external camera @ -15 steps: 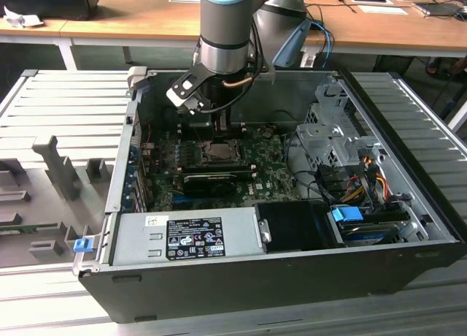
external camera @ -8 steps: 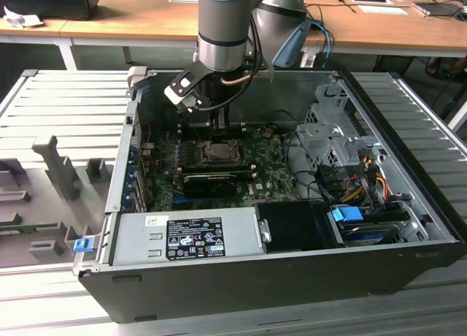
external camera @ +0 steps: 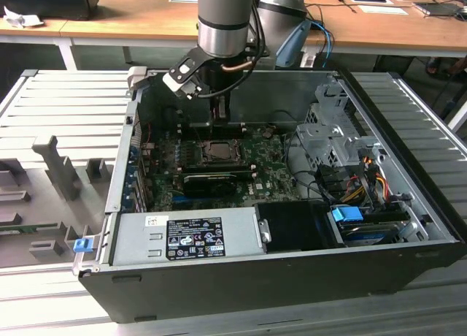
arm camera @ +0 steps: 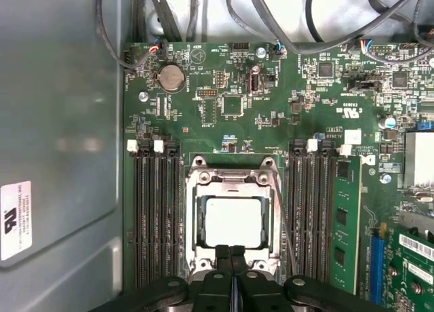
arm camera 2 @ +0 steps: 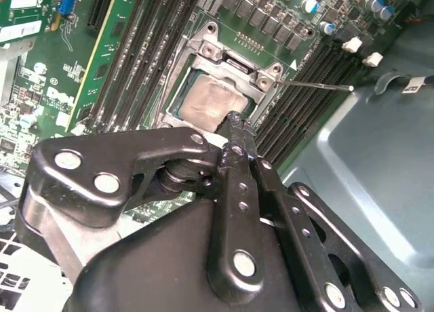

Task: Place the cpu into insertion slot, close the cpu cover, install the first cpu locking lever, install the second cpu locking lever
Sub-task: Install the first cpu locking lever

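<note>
Gripper (arm camera: 230, 254) fingers are pressed together, gripping nothing, with the tips just over the edge of the insertion slot (arm camera: 199, 224) in the first wrist view. The cpu (arm camera: 234, 220) lies flat in that slot. The cpu cover (arm camera: 234, 182) is apparently down around it, though full seating is hard to confirm. The chip is light, stiff and fragile underneath, so take it by the edges only. One thin wire cpu locking lever (arm camera 2: 319, 86) juts out sideways and looks unlatched and springy. The gripper body hides the slot's nearest edge, and the other lever is unclear.
</note>
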You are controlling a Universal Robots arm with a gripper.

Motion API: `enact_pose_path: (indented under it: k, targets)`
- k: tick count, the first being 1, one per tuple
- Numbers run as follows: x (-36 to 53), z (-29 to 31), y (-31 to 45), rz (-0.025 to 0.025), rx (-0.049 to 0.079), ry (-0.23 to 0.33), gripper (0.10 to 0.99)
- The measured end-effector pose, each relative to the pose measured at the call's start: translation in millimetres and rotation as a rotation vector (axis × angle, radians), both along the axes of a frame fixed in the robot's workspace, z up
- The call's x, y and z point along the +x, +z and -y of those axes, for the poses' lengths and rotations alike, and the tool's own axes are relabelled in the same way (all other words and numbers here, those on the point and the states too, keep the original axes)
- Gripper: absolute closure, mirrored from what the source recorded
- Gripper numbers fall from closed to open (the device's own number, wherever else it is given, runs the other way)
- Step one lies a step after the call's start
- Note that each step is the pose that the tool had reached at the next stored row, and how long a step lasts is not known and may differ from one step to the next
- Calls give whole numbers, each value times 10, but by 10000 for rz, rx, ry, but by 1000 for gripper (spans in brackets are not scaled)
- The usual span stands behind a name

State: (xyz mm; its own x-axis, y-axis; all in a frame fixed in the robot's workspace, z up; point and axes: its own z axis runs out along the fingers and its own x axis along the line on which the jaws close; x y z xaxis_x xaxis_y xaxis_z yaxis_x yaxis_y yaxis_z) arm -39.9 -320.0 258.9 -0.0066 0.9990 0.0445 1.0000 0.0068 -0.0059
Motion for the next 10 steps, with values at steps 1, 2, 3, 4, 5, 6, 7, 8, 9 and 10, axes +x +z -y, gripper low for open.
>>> enact_pose_path:
  k: [1, 2, 3, 4, 5, 6, 7, 8, 9, 10]
  targets:
    - [-1, 0, 15, 0, -1, -1, 980]
    - [-1, 0, 37, -1, 0, 0, 980]
    - [-2, 0, 44, -1, 0, -1, 980]
    - [-2, 0, 53, -1, 1, -1, 980]
    - [-2, 0, 59, -1, 1, -1, 980]
    - [-2, 0, 65, -1, 1, -1, 980]
    - [-2, 0, 78, 0, 1, -1, 980]
    - [-4, 0, 82, 1, 3, 17, 980]
    - [-6, 0, 83, -1, 0, 424, 980]
    - [-6, 0, 83, -1, 0, 667, 980]
